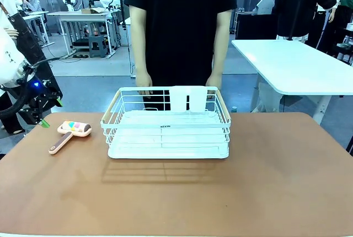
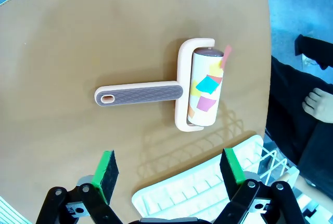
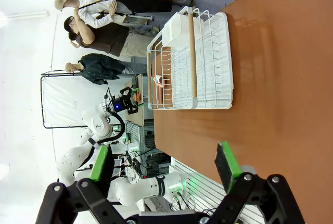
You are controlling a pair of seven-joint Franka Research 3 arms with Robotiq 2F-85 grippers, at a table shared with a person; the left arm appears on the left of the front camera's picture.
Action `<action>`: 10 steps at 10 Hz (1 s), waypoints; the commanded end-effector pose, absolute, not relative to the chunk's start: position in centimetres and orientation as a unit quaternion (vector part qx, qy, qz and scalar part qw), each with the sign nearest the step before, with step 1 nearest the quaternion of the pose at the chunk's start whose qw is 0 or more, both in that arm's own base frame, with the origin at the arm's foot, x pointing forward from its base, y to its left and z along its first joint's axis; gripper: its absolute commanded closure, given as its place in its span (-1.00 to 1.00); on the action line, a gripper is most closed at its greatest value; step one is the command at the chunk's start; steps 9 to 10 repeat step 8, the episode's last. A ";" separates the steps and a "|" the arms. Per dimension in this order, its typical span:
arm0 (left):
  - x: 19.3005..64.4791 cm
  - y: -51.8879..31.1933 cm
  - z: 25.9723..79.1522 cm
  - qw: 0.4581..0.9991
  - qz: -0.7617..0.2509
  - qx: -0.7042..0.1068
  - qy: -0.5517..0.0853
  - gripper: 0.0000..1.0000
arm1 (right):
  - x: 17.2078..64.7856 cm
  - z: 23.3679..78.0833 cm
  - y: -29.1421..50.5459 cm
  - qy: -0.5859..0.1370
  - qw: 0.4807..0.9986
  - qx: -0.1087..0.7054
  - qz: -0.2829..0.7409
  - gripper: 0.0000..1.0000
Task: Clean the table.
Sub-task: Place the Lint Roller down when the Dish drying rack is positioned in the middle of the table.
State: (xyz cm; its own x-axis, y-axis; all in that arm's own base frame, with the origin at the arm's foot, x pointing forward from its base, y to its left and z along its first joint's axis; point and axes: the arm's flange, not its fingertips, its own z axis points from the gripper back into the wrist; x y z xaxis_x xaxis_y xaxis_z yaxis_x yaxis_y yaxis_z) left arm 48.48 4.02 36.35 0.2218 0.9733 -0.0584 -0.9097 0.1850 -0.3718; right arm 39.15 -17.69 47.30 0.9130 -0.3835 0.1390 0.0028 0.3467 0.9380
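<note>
1. A lab floor with other work tables and a white-topped table (image 1: 298,66) at the right edge of the front view lies behind the table (image 1: 176,193), whose reddish-brown top fills the lower half of that view.
2. The table reads as heavy, stiff and smooth. It is not a thing to lift, and cleaning it means working its surface, so the real grasp target is the tool.
3. The lint roller (image 1: 69,133) lies flat at the left middle of the front view. In the left wrist view it sits in the centre, handle (image 2: 139,94) pointing toward frame left and drum (image 2: 205,88) at right, with coloured scraps stuck to it.
4. It looks light and rigid. The ribbed handle offers the best hold, while the sticky drum is best avoided.
5. A white wire dish rack (image 1: 168,122) stands centre frame, with a person's hands (image 1: 144,80) at its far rim.
6. The left gripper (image 2: 169,172) hangs released above the roller, jaws wide.
7. The right gripper (image 3: 164,164) is also released and holds nothing.
</note>
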 end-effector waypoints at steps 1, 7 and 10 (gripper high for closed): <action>48.5 4.2 36.4 0.763 0.617 -0.167 -0.100 -1.00 | 39.1 47.5 -17.6 -0.172 0.800 0.563 -0.115 -1.00; 48.5 4.2 36.4 0.763 0.617 -0.167 -0.100 -1.00 | 39.1 47.5 -17.6 -0.172 0.800 0.563 -0.115 -1.00; 48.5 4.2 36.4 0.763 0.617 -0.167 -0.100 -1.00 | 39.1 47.5 -17.6 -0.172 0.800 0.563 -0.115 -1.00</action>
